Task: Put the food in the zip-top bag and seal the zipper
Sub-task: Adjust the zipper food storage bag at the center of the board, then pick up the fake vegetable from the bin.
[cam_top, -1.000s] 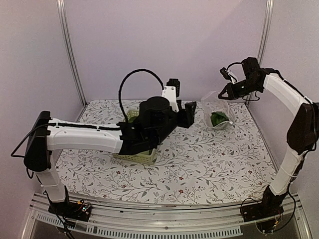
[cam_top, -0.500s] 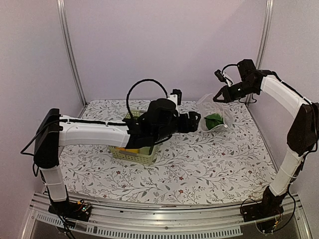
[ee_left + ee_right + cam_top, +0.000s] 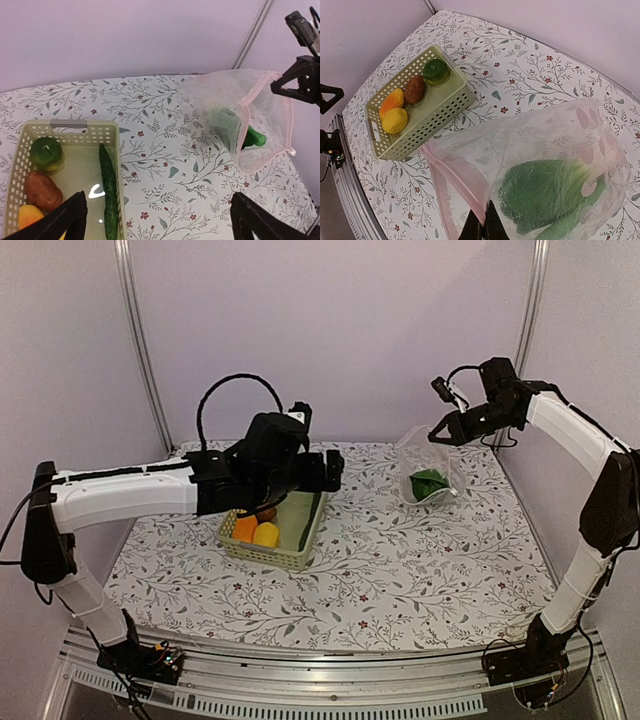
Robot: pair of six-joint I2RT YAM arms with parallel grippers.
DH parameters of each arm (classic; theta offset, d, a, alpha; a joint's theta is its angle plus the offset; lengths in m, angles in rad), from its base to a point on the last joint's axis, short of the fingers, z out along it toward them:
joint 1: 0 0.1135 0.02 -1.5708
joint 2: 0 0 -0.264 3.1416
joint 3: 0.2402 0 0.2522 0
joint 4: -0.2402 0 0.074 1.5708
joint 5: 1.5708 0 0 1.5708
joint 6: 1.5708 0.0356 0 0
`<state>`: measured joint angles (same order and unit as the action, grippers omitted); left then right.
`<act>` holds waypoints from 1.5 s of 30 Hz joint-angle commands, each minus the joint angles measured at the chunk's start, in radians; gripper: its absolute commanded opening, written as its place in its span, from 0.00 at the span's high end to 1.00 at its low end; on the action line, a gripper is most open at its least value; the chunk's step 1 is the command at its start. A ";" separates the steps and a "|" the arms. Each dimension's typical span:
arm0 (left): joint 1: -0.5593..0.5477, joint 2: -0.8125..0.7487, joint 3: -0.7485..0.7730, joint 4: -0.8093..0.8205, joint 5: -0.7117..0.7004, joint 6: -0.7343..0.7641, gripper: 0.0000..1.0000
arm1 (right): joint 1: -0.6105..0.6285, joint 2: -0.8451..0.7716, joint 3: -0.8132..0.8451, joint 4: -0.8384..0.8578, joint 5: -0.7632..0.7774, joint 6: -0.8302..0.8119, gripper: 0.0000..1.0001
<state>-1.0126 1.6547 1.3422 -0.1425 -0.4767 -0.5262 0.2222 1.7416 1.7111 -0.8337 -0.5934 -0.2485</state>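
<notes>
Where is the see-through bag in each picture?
Top view: bag at the back right.
Left wrist view: bag upper right.
Right wrist view: bag fills the lower right.
Shared landmark: the green basket, left of the bag everywhere.

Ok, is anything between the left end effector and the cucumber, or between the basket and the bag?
Nothing visible. The left end effector hangs open over the basket rim, where the cucumber lies uncovered along one wall. Only bare table separates basket and zip-top bag, which the right end effector holds by its zipper.
</notes>
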 commanded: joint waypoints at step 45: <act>0.403 0.485 0.402 -0.454 0.538 -0.052 0.54 | -0.036 -0.045 -0.089 0.008 -0.022 -0.064 1.00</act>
<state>-0.6109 2.1731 1.8011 -0.5629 0.0372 -0.5694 0.1886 1.6928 1.5974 -0.8097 -0.6300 -0.3038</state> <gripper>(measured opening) 0.462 0.004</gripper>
